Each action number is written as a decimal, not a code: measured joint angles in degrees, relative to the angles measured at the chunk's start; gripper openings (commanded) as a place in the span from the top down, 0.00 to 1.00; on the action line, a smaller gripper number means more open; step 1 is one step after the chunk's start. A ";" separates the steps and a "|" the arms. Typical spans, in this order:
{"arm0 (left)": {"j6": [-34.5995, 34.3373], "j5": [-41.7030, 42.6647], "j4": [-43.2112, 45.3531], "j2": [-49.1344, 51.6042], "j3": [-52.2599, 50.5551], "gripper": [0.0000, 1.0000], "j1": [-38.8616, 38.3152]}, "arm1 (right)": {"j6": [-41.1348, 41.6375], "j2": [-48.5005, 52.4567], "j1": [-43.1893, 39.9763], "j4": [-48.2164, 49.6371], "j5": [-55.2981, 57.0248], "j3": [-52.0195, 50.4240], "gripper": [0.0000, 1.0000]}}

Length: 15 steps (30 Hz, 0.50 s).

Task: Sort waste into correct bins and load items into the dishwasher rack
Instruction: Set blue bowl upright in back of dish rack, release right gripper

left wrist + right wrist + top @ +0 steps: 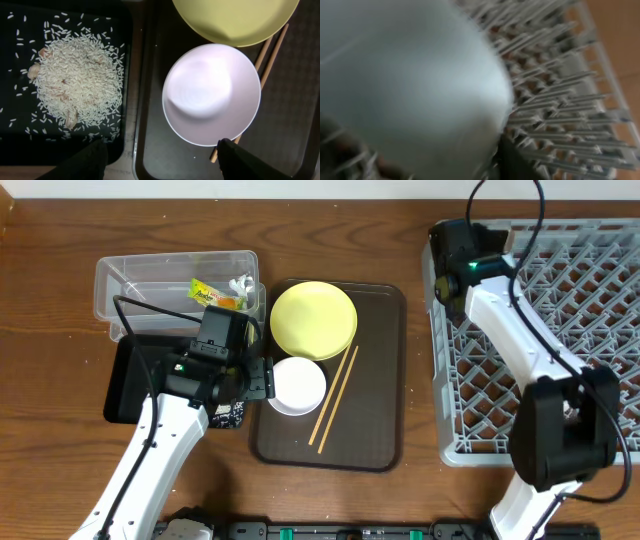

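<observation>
Left gripper [165, 162] is hovering released beside white bowl [212, 92]; right gripper [583, 410] is facing light blue bowl [410, 75]. Its grasp — I cannot tell.

No lettering, number or brand can be read in any view. The snack wrapper [215, 293] lying in the clear tub [110, 275] carries green, yellow and orange print, but any words on it are too small to make out. The right wrist view is blurred throughout.
</observation>
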 measured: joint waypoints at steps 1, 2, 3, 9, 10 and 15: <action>0.00 0.00 0.00 0.00 0.00 0.27 0.00 | 0.17 -0.26 0.02 -0.52 -1.97 0.00 0.71; 0.00 0.00 0.00 0.00 0.00 0.27 0.00 | 0.31 -0.39 0.04 -1.11 -3.74 0.00 0.69; 0.00 0.00 0.00 0.00 0.00 0.27 0.00 | 0.44 -0.42 0.04 -1.70 -5.42 -0.02 0.65; 0.00 0.00 -0.02 0.00 0.00 0.27 0.00 | 0.98 -0.42 0.04 -3.34 -12.92 -0.48 0.44; 0.00 0.00 -0.02 0.00 0.00 0.27 0.00 | 0.92 -0.42 0.04 -3.34 -13.70 -0.48 0.41; 0.00 0.00 0.00 0.00 0.00 0.27 0.00 | 0.96 -0.42 0.04 -3.32 -15.41 -0.48 0.37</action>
